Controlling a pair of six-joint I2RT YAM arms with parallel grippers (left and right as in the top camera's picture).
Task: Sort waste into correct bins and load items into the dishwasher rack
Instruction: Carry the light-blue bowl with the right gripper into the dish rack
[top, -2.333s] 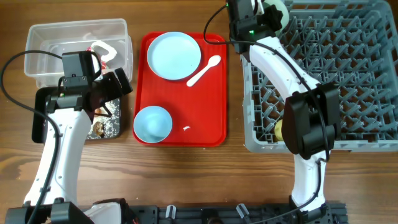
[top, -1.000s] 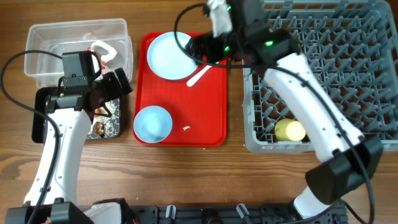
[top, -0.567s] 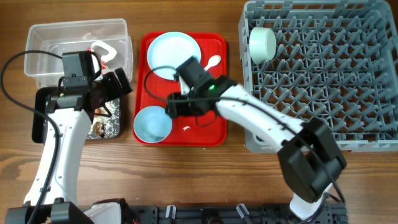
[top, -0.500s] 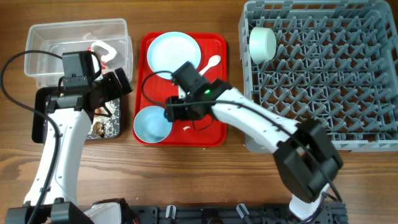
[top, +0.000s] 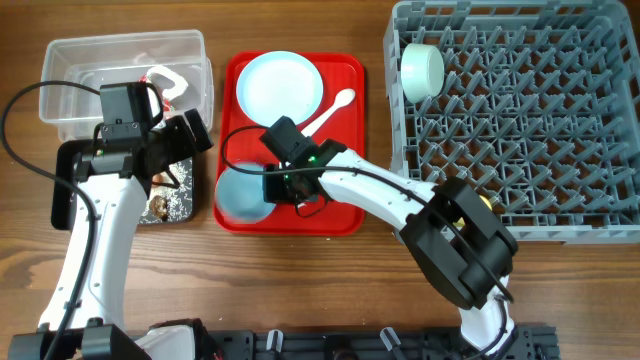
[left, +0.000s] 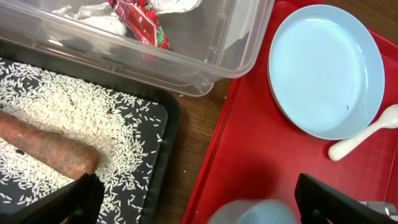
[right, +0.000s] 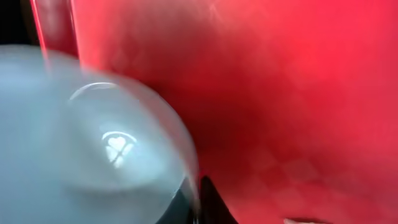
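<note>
Light blue bowl (top: 243, 194) on red tray (top: 340, 205) front-left corner; right end effector (top: 275, 187) at bowl's right rim, grip unclear. Left end effector (left: 199, 205) spread wide, idle.

The wooden table (top: 300, 280) carried four things side by side. At its left end a clear plastic tub (top: 195, 60) stood at the far side, with a black tray (top: 62, 170) just in front of it, nearer the robot. Just beside these, in the middle, lay a flat red tray (top: 345, 150). To the right stood a large grey dishwasher rack (top: 520, 150), close to the red tray's edge.
</note>
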